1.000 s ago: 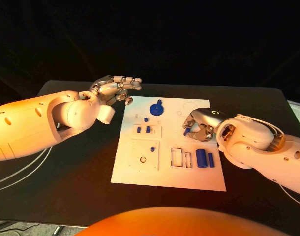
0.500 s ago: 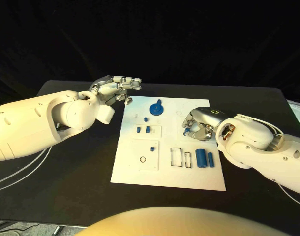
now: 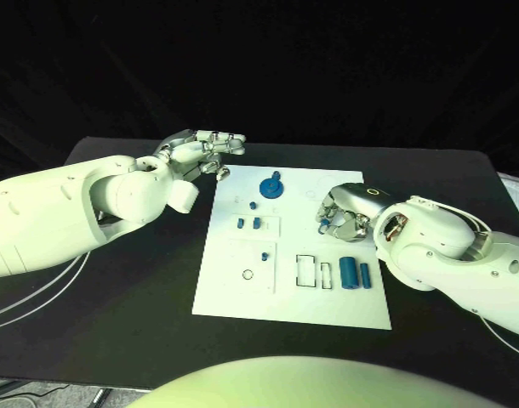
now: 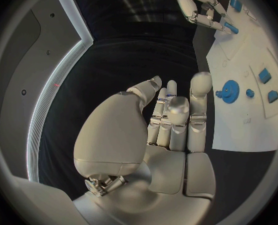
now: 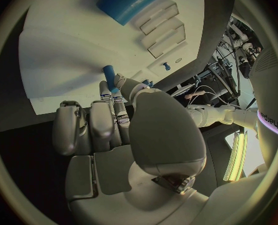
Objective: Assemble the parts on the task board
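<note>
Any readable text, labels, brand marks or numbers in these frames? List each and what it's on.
Dark lettering on the white torso beside its purple ring, right wrist view: too distorted to read with confidence.
Task board: faint outlines, no readable text or numbers.
Blue parts, such as the blue gear: no markings visible.
Left robot hand and right robot hand: no legible marks.

You see the white board [image 3: 294, 297] lying in the middle of the black table [image 3: 125, 323]. Your left hand [image 3: 198, 153] hovers just off the board's far left corner, fingers curled with nothing in them. Your right hand [image 3: 343, 214] sits over the board's right edge, pinching a small blue peg [image 3: 325, 225]. A blue gear [image 3: 270, 186] lies near the board's far edge, and two blue cylinders [image 3: 356, 274] lie side by side toward its near right.
</note>
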`<act>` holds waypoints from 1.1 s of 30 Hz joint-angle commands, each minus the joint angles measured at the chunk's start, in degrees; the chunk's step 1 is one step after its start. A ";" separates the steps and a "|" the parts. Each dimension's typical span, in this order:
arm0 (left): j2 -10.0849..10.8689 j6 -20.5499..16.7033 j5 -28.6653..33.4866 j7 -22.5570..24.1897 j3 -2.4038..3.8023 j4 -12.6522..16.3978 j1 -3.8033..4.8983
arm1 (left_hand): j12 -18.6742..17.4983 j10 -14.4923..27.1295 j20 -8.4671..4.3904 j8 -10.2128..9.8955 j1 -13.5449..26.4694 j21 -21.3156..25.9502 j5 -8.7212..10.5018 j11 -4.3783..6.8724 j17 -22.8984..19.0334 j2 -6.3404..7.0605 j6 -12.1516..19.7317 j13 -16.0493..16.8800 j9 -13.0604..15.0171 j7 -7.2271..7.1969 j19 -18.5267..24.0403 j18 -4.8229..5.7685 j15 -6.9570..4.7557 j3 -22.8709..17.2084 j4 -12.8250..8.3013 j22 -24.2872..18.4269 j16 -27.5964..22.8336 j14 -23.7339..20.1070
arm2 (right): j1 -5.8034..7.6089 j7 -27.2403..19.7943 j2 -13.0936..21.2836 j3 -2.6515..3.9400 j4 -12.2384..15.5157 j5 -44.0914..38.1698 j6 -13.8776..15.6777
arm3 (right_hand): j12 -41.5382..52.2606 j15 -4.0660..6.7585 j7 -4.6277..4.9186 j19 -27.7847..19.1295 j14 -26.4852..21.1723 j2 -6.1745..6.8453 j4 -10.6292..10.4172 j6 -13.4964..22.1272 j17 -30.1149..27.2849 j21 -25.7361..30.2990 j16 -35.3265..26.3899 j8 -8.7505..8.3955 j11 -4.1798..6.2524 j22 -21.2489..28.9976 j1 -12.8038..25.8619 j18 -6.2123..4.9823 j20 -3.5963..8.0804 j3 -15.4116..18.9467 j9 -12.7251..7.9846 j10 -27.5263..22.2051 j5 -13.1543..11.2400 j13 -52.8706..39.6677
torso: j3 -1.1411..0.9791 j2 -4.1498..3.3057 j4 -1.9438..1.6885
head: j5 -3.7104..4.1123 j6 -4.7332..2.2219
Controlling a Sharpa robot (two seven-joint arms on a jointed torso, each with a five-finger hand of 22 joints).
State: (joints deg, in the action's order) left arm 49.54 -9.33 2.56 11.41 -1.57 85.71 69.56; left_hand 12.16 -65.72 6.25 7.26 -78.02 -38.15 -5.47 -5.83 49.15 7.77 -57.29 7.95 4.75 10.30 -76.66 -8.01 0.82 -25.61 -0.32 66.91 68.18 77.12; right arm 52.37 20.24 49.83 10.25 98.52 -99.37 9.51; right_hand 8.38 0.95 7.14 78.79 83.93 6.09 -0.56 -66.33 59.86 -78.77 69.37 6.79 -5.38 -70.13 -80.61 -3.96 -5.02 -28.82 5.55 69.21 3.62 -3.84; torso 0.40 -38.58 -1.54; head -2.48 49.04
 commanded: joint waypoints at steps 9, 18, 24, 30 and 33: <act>-0.11 1.02 -0.16 0.21 0.03 -0.10 0.02 | 0.08 0.38 0.12 0.11 -0.06 0.37 -0.18 0.10 -0.08 -0.38 0.40 0.06 -0.09 0.06 0.42 -0.74 -0.04 0.39 -0.10 -0.05 -0.08 -0.55 | 0.16 -1.11 1.72 0.39 3.55 0.80 5.75 | -0.60 0.48 0.12 0.30 1.48 -1.28 0.60 -0.17 0.30 -0.48 0.41 -0.10 2.19 -0.36 -1.04 -0.44 0.34 -0.79 0.13 2.71 0.00 -0.48 | 0.03 0.11 0.03 | 0.03 -0.12; -0.52 1.12 -0.16 0.11 0.02 -0.17 -0.01 | 0.18 0.49 0.13 0.14 -0.11 0.47 -0.20 0.09 -0.09 -0.46 0.45 0.08 -0.11 0.07 0.43 -0.75 -0.02 0.44 -0.11 -0.10 -0.06 -0.56 | 0.17 -2.34 0.67 0.74 9.40 3.34 8.02 | -0.84 0.45 0.18 0.33 1.49 -1.10 0.88 -0.23 0.33 -0.54 0.47 -0.18 2.16 -0.43 -0.96 -0.43 0.33 -0.96 0.18 2.86 0.45 -0.48 | 0.08 0.00 -0.26 | -0.90 -0.28; -0.70 1.06 -0.16 0.13 0.02 -0.27 -0.01 | 0.18 0.49 0.13 0.14 -0.11 0.47 -0.20 0.09 -0.09 -0.46 0.45 0.08 -0.11 0.07 0.43 -0.75 -0.02 0.44 -0.11 -0.10 -0.06 -0.56 | -0.97 -3.27 -2.03 0.18 11.06 3.71 7.90 | -0.98 0.44 0.22 0.31 1.48 -1.06 1.02 -0.22 0.28 -0.54 0.45 -0.25 2.13 -0.42 -0.95 -0.43 0.33 -1.08 0.20 2.92 0.68 -0.48 | 0.14 0.02 -0.22 | -1.84 -0.10; -0.94 1.12 -0.16 0.17 0.02 -0.24 -0.01 | 0.18 0.49 0.13 0.14 -0.11 0.47 -0.20 0.09 -0.09 -0.46 0.45 0.08 -0.11 0.07 0.43 -0.75 -0.02 0.44 -0.11 -0.10 -0.06 -0.56 | -2.08 -4.50 -5.69 -1.56 10.31 3.61 7.32 | -1.11 0.41 0.27 0.24 1.46 -1.05 1.15 -0.16 0.20 -0.48 0.40 -0.33 2.10 -0.30 -0.93 -0.46 0.32 -1.15 0.20 2.92 0.89 -0.47 | 0.13 0.02 -0.28 | -2.33 0.35; -0.99 1.14 -0.16 0.17 0.02 -0.23 -0.01 | 0.18 0.49 0.13 0.14 -0.11 0.47 -0.20 0.09 -0.09 -0.46 0.45 0.08 -0.11 0.07 0.43 -0.75 -0.02 0.44 -0.11 -0.10 -0.06 -0.56 | -2.51 -5.06 -7.18 -2.43 9.42 3.57 6.73 | -1.23 0.40 0.30 0.22 1.45 -1.08 1.29 -0.12 0.16 -0.48 0.39 -0.40 2.07 -0.28 -0.95 -0.47 0.31 -1.25 0.21 2.93 1.06 -0.47 | 0.10 0.00 -0.25 | -2.71 0.52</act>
State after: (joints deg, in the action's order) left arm 48.67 -9.24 2.52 11.30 -1.58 85.39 69.52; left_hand 12.16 -65.72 6.25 7.26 -78.02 -37.82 -5.47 -5.83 49.15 7.77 -57.29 7.93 4.69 10.30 -76.66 -8.01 0.82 -25.45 -0.49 66.86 68.18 77.12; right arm 50.02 16.93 42.87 7.81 108.23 -95.80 16.77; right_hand 7.37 0.93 7.14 79.00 83.93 6.02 0.26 -66.33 60.07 -79.00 69.59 6.78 -5.67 -70.46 -80.55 -3.95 -4.82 -29.59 5.70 69.50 4.30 -4.23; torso 0.52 -38.59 -1.77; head -4.91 49.41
